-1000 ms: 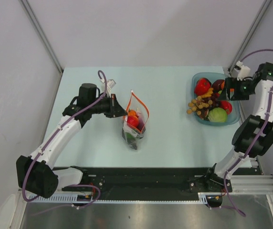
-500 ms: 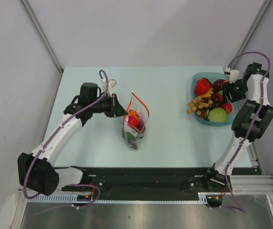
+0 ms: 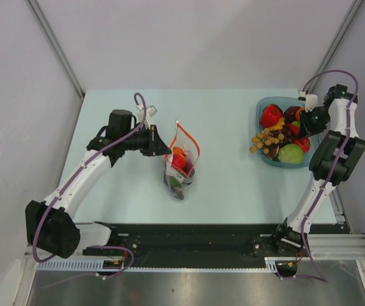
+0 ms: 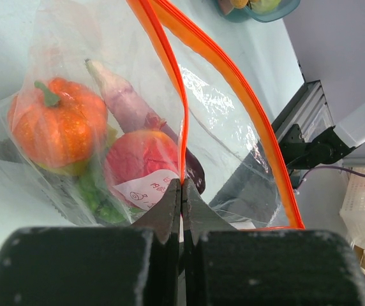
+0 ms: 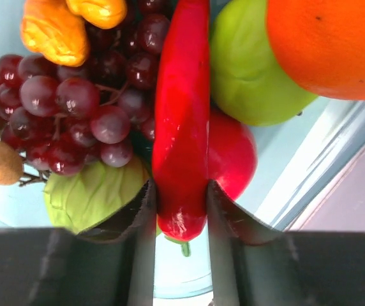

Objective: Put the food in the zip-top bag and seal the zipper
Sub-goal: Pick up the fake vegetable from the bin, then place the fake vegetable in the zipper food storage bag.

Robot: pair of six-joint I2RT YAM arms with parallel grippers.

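the left gripper point(image 4: 181, 207) is squeezed tight on the thin orange-red zipper strip point(image 4: 170, 76) of the crinkly clear plastic bag point(image 3: 182, 172). the bag stands open mid-table with a small orange toy pumpkin point(image 4: 56, 121) inside. the right gripper point(image 5: 179, 220) pinches a long shiny red toy pepper point(image 5: 182, 108) in the see-through blue tray point(image 3: 259, 105), far right.

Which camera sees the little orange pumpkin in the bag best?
Left wrist view: the glossy orange pumpkin is close, green stem showing. The top view gives only an orange speck; the right wrist view misses it.
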